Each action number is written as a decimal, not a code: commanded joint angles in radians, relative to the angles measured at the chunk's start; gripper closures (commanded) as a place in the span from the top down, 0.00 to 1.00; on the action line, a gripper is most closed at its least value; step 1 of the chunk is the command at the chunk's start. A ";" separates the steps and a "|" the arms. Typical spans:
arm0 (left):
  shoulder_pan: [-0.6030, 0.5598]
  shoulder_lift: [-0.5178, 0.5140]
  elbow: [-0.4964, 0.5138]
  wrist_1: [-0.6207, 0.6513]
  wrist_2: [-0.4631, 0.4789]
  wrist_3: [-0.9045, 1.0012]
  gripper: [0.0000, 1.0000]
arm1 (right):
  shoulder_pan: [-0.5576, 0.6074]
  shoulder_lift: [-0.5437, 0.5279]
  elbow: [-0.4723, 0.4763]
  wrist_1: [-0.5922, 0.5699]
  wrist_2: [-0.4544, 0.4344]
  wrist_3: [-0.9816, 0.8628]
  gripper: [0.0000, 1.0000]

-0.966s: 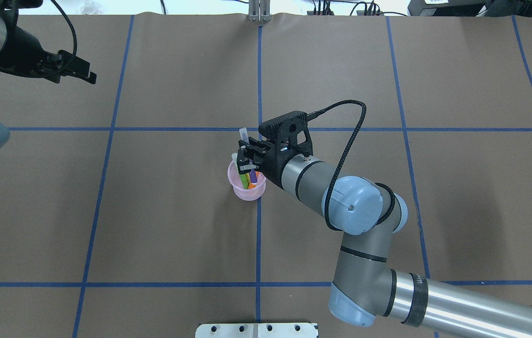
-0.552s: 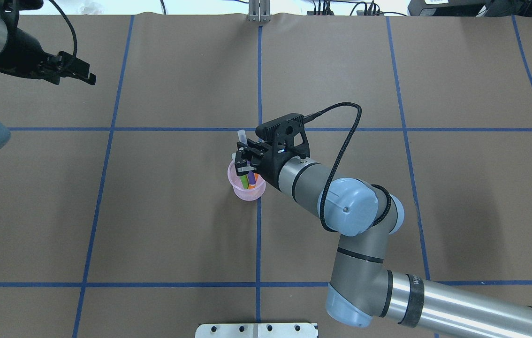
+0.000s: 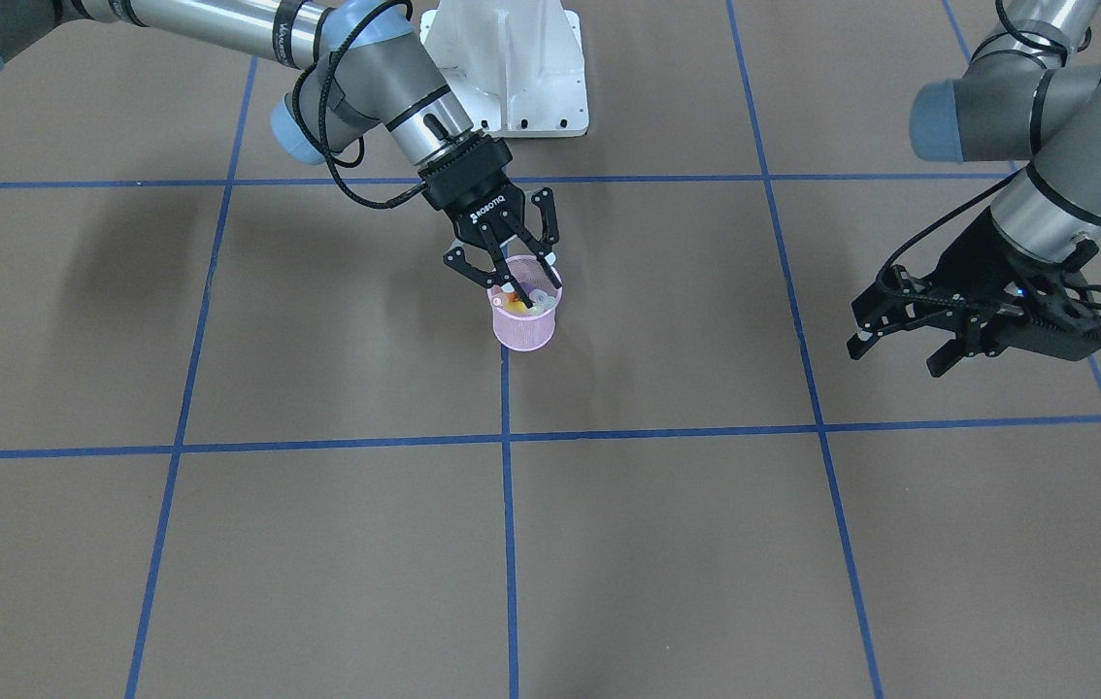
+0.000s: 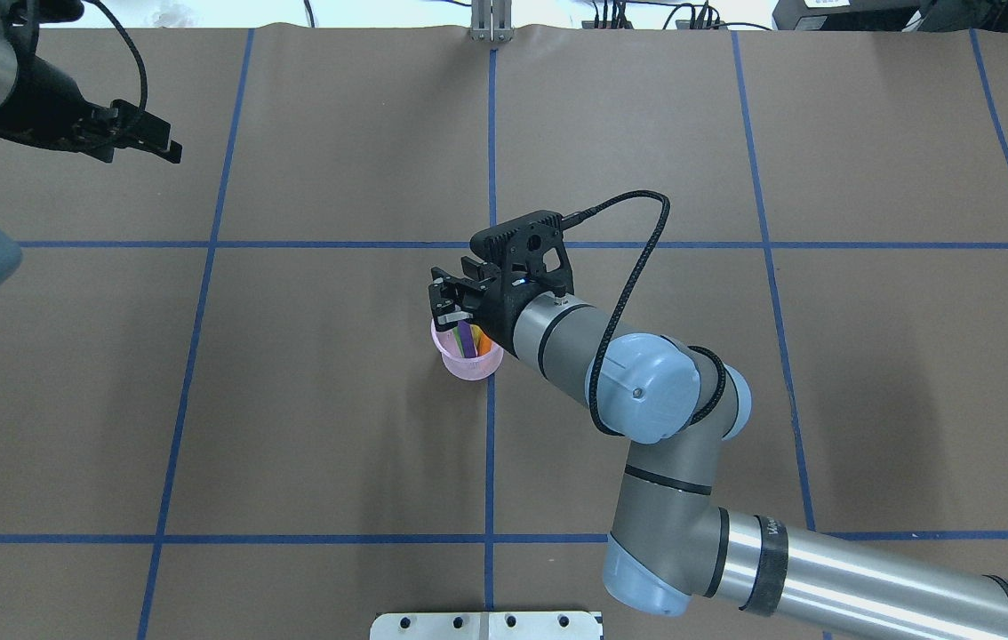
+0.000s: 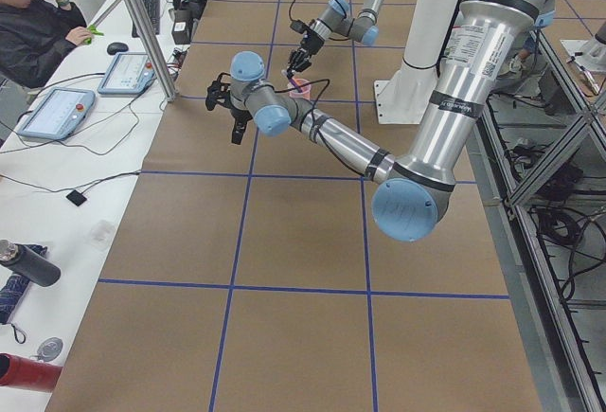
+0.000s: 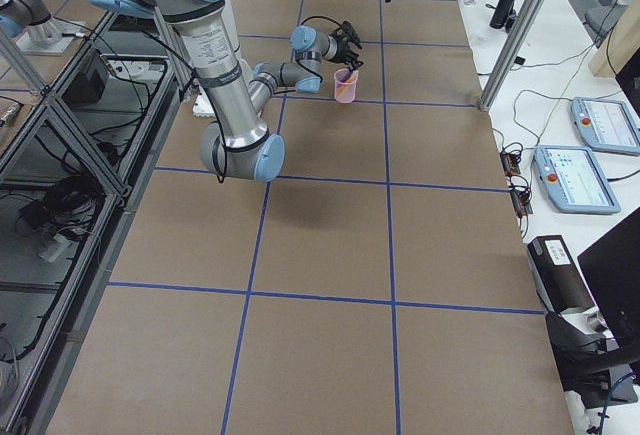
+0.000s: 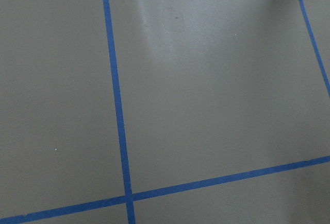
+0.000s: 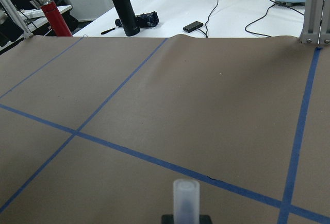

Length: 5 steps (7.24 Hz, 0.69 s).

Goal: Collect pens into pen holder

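Note:
The pink mesh pen holder (image 3: 523,330) stands near the table's middle, also in the overhead view (image 4: 470,366). A purple pen (image 4: 468,335) and an orange pen (image 4: 484,340) stand in it, with a greenish one beside them. My right gripper (image 3: 531,294) reaches into the holder's mouth from above, also in the overhead view (image 4: 451,307). It is partly open, letting go of a pen whose translucent cap (image 8: 185,198) rises above the fingertips; that pen's colour is hidden. My left gripper (image 3: 895,357) is open and empty, raised far off at the table's left side (image 4: 168,147).
Brown paper with blue tape lines (image 7: 117,105) covers the table. The white robot base (image 3: 512,68) is at the robot's edge. A side desk holds tablets (image 6: 585,120), and a seated person (image 5: 38,24) is at the far side. A black bottle (image 8: 124,7) stands beyond the table.
My right gripper has moved left over the holder. The pen cap that stuck out beyond it in the overhead view is now hidden under it. The left arm has hardly moved.

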 commanded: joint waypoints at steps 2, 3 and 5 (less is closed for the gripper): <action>0.000 -0.006 0.006 0.001 -0.002 0.002 1.00 | 0.003 0.009 0.012 -0.005 0.008 0.006 0.99; -0.012 -0.006 0.001 0.007 -0.006 0.002 1.00 | 0.017 0.010 0.055 -0.078 0.037 0.009 0.99; -0.067 -0.004 0.006 0.027 -0.011 0.005 1.00 | 0.143 0.006 0.222 -0.420 0.267 0.017 0.99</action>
